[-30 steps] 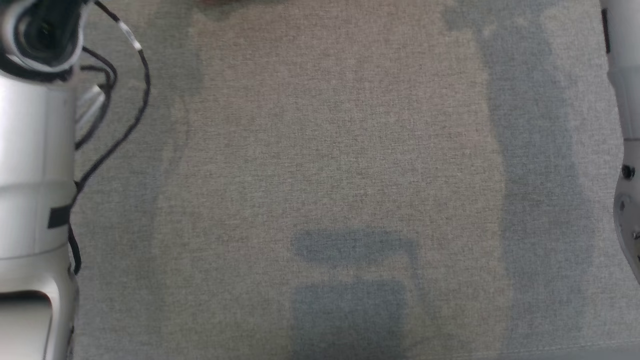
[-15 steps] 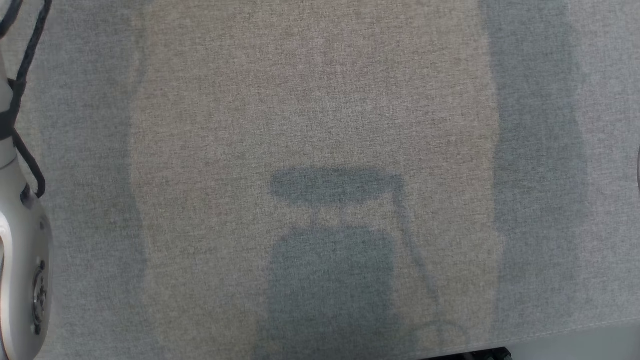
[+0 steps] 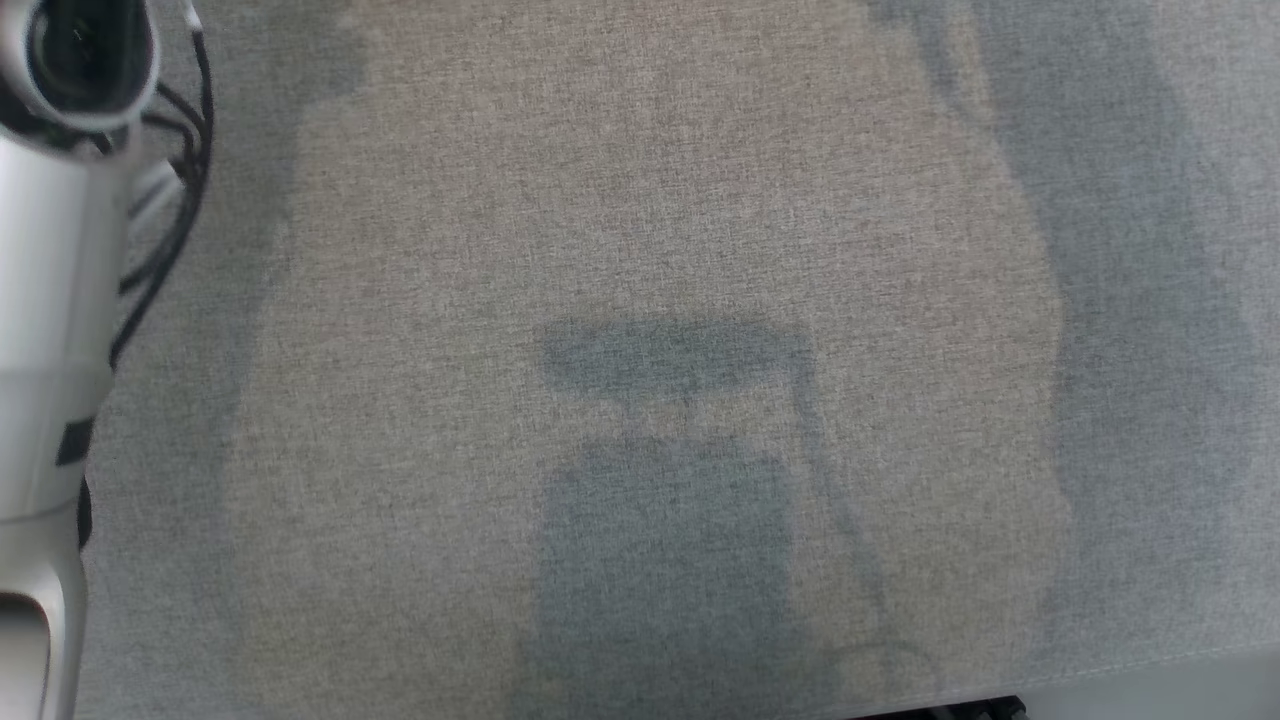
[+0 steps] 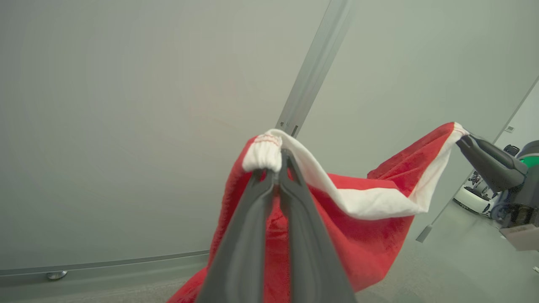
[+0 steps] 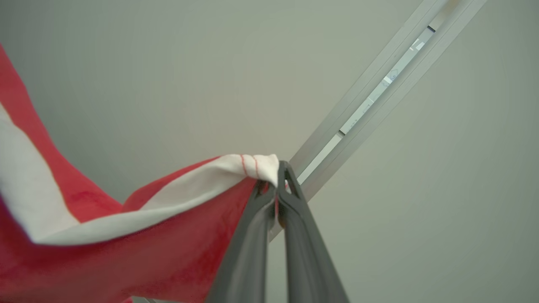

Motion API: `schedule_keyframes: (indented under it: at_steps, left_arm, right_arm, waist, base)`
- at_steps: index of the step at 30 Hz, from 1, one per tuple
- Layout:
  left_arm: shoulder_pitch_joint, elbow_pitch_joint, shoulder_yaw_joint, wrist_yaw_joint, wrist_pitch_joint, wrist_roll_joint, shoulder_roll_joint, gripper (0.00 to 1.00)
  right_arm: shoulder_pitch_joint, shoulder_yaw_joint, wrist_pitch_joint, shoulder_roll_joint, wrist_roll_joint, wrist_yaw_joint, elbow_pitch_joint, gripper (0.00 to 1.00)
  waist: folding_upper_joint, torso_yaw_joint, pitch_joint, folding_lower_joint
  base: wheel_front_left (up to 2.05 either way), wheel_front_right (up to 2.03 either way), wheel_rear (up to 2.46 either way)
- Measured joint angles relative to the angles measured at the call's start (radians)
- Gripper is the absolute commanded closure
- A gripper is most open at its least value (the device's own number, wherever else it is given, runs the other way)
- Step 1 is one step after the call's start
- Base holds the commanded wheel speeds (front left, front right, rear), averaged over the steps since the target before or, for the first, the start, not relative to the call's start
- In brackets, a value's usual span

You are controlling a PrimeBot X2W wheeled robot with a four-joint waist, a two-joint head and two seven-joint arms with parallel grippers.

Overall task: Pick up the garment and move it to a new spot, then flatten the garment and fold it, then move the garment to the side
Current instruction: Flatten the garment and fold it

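Observation:
The garment [image 4: 370, 235] is red plush cloth with a white band [image 4: 370, 204] along its top edge, and it hangs in the air in front of a pale wall. My left gripper [image 4: 278, 166] is shut on one bunched end of the white band. My right gripper [image 4: 462, 141] is shut on the other end, at the right of the left wrist view. Between the two ends the band sags. In the right wrist view the right gripper [image 5: 280, 179] pinches the white hem, and the garment [image 5: 147, 252] drapes away to the left.
The grey fabric-covered table [image 3: 640, 200] lies below, crossed by the shadows of my body and arms. Its near edge [image 3: 1150, 662] runs along the bottom right. My left forearm [image 3: 45, 300] with black cables [image 3: 165, 230] stands at the left. A metal wall rail [image 5: 379, 97] runs behind.
The head camera has barely shifted, and the table's near edge is still in sight. My left forearm shows further up the left side than half a second ago. Both grips are unchanged.

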Motion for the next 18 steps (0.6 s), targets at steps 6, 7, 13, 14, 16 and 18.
schedule_keyframes:
  at_steps: [6,7,13,14,16,18]
  left_arm:
    - [0.204,-0.062,-0.068,0.0,-0.039,-0.057,0.044,1.0]
    - [0.238,-0.069,-0.079,0.0,-0.043,-0.061,0.051,1.0]
    - [0.441,-0.099,-0.152,0.001,-0.07,-0.071,0.063,1.0]
    - [0.47,-0.098,-0.157,0.004,-0.077,-0.072,0.06,1.0]
    - [0.524,-0.096,-0.165,0.015,-0.086,-0.068,0.058,1.0]
    - [0.58,-0.095,-0.169,0.032,-0.095,-0.064,0.057,1.0]
  right_arm:
    - [0.113,0.101,0.0,-0.095,0.07,0.0,-0.047,1.0]
    - [0.131,0.115,0.0,-0.109,0.075,0.0,-0.052,1.0]
    - [0.265,0.213,0.0,-0.215,0.11,0.0,-0.057,1.0]
    - [0.29,0.224,0.002,-0.23,0.122,0.0,-0.058,1.0]
    - [0.339,0.24,0.009,-0.258,0.144,0.0,-0.067,1.0]
    - [0.393,0.269,0.033,-0.286,0.179,0.0,-0.083,1.0]
  waist:
    - [0.0,0.008,-0.056,0.0]
    - [0.0,0.009,-0.069,0.0]
    - [0.0,0.025,-0.178,-0.0001]
    - [0.0,0.028,-0.197,-0.0001]
    - [0.0,0.034,-0.233,-0.0001]
    - [0.0,0.04,-0.271,-0.0001]
  base:
    - [0.0,0.0,0.0]
    - [0.0,0.0,0.0]
    - [0.0,0.0,0.0]
    - [0.0,0.0,0.0]
    - [0.0,0.0,0.0]
    - [0.0,0.0,0.0]
